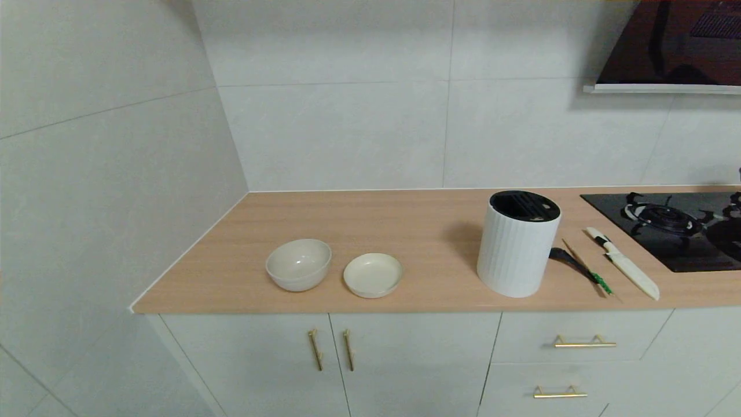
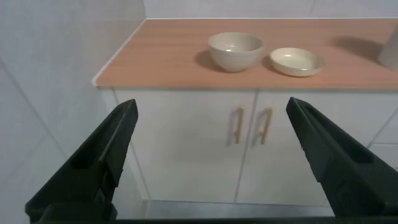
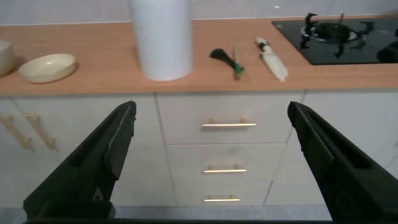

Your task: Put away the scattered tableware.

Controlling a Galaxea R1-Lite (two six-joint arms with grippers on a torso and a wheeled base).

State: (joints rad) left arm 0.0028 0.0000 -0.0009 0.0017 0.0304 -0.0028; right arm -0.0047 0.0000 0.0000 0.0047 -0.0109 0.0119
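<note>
The left gripper [image 2: 211, 104] is held low in front of the cupboard doors [image 1: 278, 365], below the level of the table edge, with its two dark fingers [image 2: 112, 149] spread wide and nothing between them. The right gripper [image 3: 211, 109] is held likewise before the drawers [image 1: 583, 341], its jaws wide apart and empty. Slim gold handles [image 1: 315, 349] are fitted to the doors and drawer fronts.

On the wooden table [image 1: 359, 220], near the front edge, a shallow cream dish [image 1: 373, 274] is set upright. Just beside it, toward the corner wall, a deeper cream bowl [image 1: 299, 264] with a rounded body and a glossy inside is placed, also upright; the two are close but apart. Well to the other side a tall white ribbed holder [image 1: 514, 255] with a black slotted top is seen standing.

Beyond the holder, toward the hob, three long pieces are laid flat and roughly parallel. A dark spoon [image 1: 564, 256] with a green-tipped handle lies with its head close against the holder's base. A thin wooden stick [image 1: 573, 252], seemingly a chopstick, is laid along and across the spoon's handle. A knife [image 1: 625, 264] with a white blade and a pale handle is set a little apart, nearest the hob.

A black gas hob [image 1: 671, 226] is sunk into the table farther back. The pale tiled wall [image 1: 347, 133] is seen behind, with a dark extractor hood [image 1: 671, 46] mounted above the hob.
</note>
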